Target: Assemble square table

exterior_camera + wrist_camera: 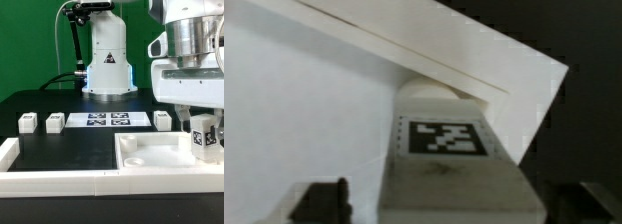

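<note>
Square slab (150,158) lies flat with its raised rim up on the black surface (70,145), toward the exterior view's right. It sits close to the front border bar (60,180); contact between the two cannot be made out. One corner leg (205,141) stands upright in the slab's corner at the exterior view's right, tag facing that camera. The wrist view shows this leg tucked where two rim walls meet. The hand (452,205) hangs over the leg with its fingers (322,200) apart. A dark gap shows on each side between finger and leg, so nothing is clamped. Whether the leg is turned fully home cannot be told, as its foot is hidden behind the rim. Three legs lie loose on the surface, well apart from the slab's other corners. The first spare leg (28,122) and second spare leg (53,123) sit side by side toward the exterior view's left. The third spare leg (162,120) is just beside the end of the marker board (105,121) at the exterior view's right. Judgement: one of four legs is placed and three remain, so the job is roughly a quarter done at best. The likely next step is turning the hand and gripping the same leg again to screw it in further.
</note>
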Robot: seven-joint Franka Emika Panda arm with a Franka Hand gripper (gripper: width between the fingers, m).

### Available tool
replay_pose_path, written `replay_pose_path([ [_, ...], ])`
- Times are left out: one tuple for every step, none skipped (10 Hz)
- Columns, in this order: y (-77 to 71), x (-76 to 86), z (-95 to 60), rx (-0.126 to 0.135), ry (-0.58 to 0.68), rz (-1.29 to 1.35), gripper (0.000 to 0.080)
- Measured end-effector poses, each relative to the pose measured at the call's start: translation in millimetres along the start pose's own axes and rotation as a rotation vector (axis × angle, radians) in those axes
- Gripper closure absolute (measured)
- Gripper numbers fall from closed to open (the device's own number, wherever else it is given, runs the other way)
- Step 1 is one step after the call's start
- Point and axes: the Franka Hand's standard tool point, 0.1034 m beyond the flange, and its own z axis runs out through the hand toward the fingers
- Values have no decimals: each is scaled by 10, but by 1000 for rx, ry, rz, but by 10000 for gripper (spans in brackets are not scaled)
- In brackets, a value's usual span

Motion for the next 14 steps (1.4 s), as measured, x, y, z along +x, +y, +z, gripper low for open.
replay_pose_path([
  [-11, -11, -2, 3, 2, -41, 181],
  [-32, -15, -9, 13, 6, -157, 181],
  [-42, -9, -17, 16, 10, -260, 155],
  [-43, -5, -22, 16, 11, -362, 151],
  [-46, -14, -21, 16, 11, -440, 151],
  [-51, -35, -19, 16, 11, -489, 150],
  [-50, -40, -17, 15, 11, -587, 150],
  [-44, -44, -13, 14, 12, -681, 150],
  [-43, -64, -14, 14, 10, -762, 150],
  [-53, -76, -27, 16, 11, -864, 150],
  [-67, -81, -46, 18, 13, -941, 150],
  [-73, -81, -56, 20, 15, -993, 150],
  [-71, -70, -58, 19, 16, -1066, 150],
  [-69, -61, -59, 19, 17, -1097, 150],
])
